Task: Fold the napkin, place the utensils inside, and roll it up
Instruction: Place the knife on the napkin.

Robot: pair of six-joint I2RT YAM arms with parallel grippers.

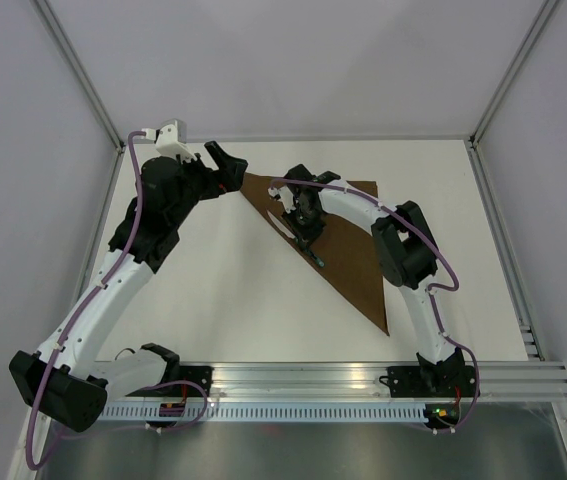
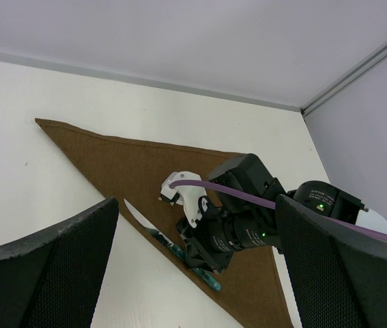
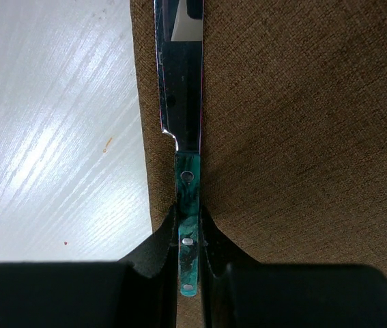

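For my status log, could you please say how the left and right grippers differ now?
The left gripper is wide open and empty; the right gripper is shut on the knife handle. The left gripper hangs beside the napkin; the right sits low over its edge. Both are black.

The folded napkin [image 1: 358, 250] lies on the table [image 1: 223, 300], right of centre toward the far side. Its long edge runs diagonally from far left to near right. The knife [image 3: 188, 137] lies on the napkin along that edge, handle nearer. The right gripper [image 3: 188, 225] sits around the handle. The left gripper [image 1: 225, 160] hangs beside the napkin's far-left corner.
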